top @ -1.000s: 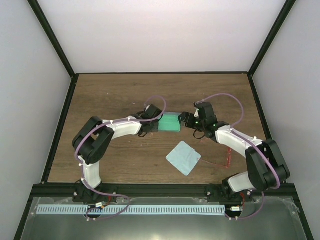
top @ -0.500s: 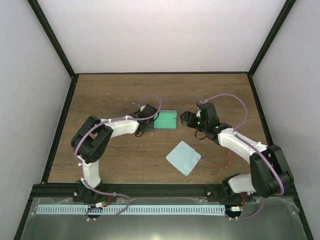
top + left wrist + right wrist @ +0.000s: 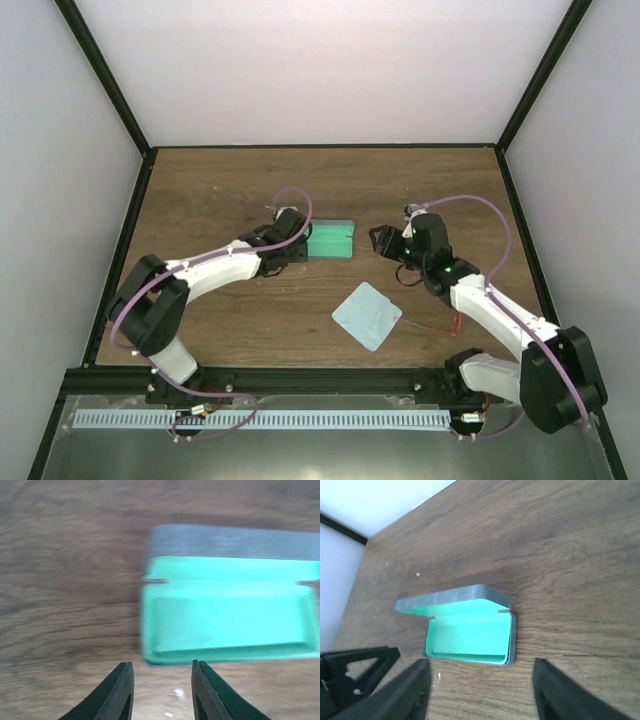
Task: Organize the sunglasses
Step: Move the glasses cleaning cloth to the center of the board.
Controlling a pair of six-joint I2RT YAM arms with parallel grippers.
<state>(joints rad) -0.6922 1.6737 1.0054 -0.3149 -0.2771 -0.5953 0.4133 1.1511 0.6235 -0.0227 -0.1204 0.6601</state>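
well, the blue-grey case [image 3: 332, 241] sits mid-worktop [image 3: 220, 190] with its lid raised, showing only its green lining. the left hand [image 3: 303, 240] is just beside the case's left end, fingers parted and gripping nothing. the right hand [image 3: 377, 240] faces the other end from a little way off, released wide and also empty. a pale blue cloth [image 3: 366, 315] lies flat nearer the front. the sunglasses [image 3: 456, 322], a thin red frame, lie on the worktop right of the cloth, partly under the right arm and well apart from the case.
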